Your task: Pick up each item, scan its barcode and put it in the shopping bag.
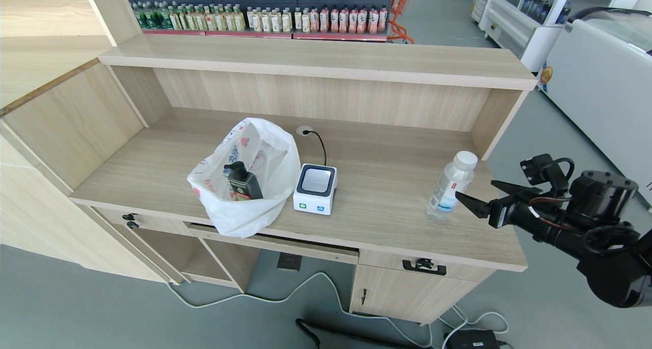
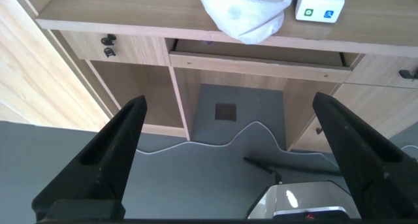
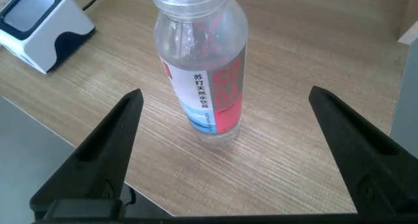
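Clear bottle (image 1: 451, 188) stands upright; at its 3 o'clock the right gripper (image 1: 474, 188) gapes wide, empty, as does the left gripper (image 2: 230, 100).

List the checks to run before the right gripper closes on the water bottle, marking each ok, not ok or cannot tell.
1. Open right gripper: ok.
2. Upright water bottle, cap on, standing on the counter: ok.
3. That bottle lined up ahead of the gripper: ok.
4. Barcode position on the label known: cannot tell.
5. Uncovered scanner window: ok.
6. Open shopping bag, dark pump bottle inside: ok.
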### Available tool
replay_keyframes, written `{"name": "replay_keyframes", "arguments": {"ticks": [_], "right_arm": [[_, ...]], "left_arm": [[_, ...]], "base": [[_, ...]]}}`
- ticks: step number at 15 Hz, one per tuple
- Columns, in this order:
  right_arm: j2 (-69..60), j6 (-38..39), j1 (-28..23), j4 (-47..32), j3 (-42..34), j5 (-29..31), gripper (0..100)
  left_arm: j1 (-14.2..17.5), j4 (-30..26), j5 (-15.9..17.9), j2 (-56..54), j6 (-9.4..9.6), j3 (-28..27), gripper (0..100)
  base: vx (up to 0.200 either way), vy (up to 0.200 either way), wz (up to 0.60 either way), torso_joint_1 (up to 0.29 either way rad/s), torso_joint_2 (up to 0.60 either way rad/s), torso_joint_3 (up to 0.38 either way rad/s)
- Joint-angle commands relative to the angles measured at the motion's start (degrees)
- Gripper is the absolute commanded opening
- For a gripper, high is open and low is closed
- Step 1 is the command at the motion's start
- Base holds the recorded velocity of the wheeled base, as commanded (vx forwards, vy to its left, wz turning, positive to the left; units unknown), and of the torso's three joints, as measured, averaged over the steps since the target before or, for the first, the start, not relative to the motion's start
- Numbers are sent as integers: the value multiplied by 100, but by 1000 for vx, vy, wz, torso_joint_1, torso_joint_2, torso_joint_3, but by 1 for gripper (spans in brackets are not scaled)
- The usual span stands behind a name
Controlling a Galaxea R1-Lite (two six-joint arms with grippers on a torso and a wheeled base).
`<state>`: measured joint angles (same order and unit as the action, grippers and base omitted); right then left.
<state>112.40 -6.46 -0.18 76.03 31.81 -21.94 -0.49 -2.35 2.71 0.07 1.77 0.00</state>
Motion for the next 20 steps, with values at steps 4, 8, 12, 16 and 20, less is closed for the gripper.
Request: {"name": "replay_keyframes", "arguments": {"ticks": [4, 8, 12, 16, 20], "right_arm": [[292, 13, 150, -45, 274, -47, 100], [564, 92, 238, -10, 528, -64, 100], [775, 84, 300, -45, 898, -267, 100], [959, 84, 405, -45, 1152, -328, 100], [1179, 75, 423, 17, 1328, -328, 100]], "left_arm": [[-4, -2, 2, 1, -1, 0, 100], [-4, -2, 2, 1, -1, 0, 100], [-4, -2, 2, 1, -1, 0, 100], [-4, -2, 2, 1, -1, 0, 100], [-4, -2, 2, 1, -1, 0, 100]], "base": [[0, 0, 0, 0, 0, 0], [0, 0, 0, 0, 0, 0], [0, 0, 0, 0, 0, 0], [0, 0, 0, 0, 0, 0], [0, 0, 0, 0, 0, 0]]}}
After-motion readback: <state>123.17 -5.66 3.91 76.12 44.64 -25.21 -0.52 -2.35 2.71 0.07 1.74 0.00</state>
